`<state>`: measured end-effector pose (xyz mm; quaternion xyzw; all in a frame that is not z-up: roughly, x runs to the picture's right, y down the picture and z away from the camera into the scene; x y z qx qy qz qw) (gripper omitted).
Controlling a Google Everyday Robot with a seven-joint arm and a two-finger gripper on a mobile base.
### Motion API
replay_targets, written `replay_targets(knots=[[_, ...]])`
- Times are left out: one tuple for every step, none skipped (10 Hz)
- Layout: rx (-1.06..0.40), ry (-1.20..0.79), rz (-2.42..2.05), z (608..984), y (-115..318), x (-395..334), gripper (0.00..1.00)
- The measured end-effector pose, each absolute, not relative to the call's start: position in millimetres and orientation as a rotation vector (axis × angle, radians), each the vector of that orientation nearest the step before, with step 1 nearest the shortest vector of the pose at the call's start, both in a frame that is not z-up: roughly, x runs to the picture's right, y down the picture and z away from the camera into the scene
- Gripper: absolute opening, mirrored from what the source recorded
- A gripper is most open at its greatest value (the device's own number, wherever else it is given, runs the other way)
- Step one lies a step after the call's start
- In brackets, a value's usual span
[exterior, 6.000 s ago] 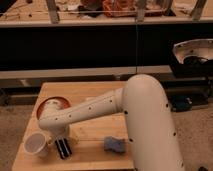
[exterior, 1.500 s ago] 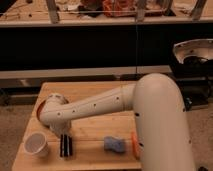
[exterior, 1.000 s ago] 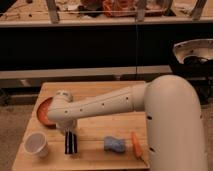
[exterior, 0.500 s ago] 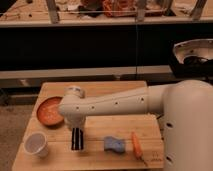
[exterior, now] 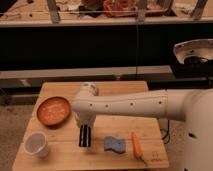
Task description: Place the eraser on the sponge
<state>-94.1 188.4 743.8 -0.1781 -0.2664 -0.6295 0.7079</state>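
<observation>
The blue sponge [exterior: 116,144] lies on the wooden table [exterior: 125,92] near its front edge, right of centre. My gripper's fingers, a black shape with a thin light stripe, hang upright under my white arm, just left of the sponge and a short gap from it. My gripper [exterior: 85,131] reaches down from the wrist and is shut on the eraser. The fingers' lower end is well above the tabletop.
An orange carrot [exterior: 137,144] lies right beside the sponge. An orange bowl [exterior: 53,111] sits at the left and a white cup [exterior: 36,144] at the front left. A dark counter runs behind the table.
My arm has swung to the right, carrying the eraser from beside the cup toward the sponge. The cup, bowl, sponge and carrot have stayed where they were.
</observation>
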Motion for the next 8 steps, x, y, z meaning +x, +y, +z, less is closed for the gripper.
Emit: replay_targets(knots=[[-0.394, -0.588, -1.382, 744.2, 184.6, -84.1, 0.00], [-0.390, -0.585, -1.355, 742.9, 180.3, -71.4, 0.00], [-0.387, -0.582, -1.333, 741.1, 176.9, -61.5, 0.00], [-0.382, -0.577, -1.318, 740.0, 175.6, -54.5, 0.00], [-0.379, -0.577, -1.310, 739.8, 176.5, -48.1, 0.00], [-0.379, -0.577, -1.295, 739.3, 178.6, -34.5, 0.00], [-0.379, -0.578, -1.280, 739.1, 181.4, -21.1, 0.00], [-0.379, -0.583, -1.265, 739.5, 185.4, -12.4, 0.00]])
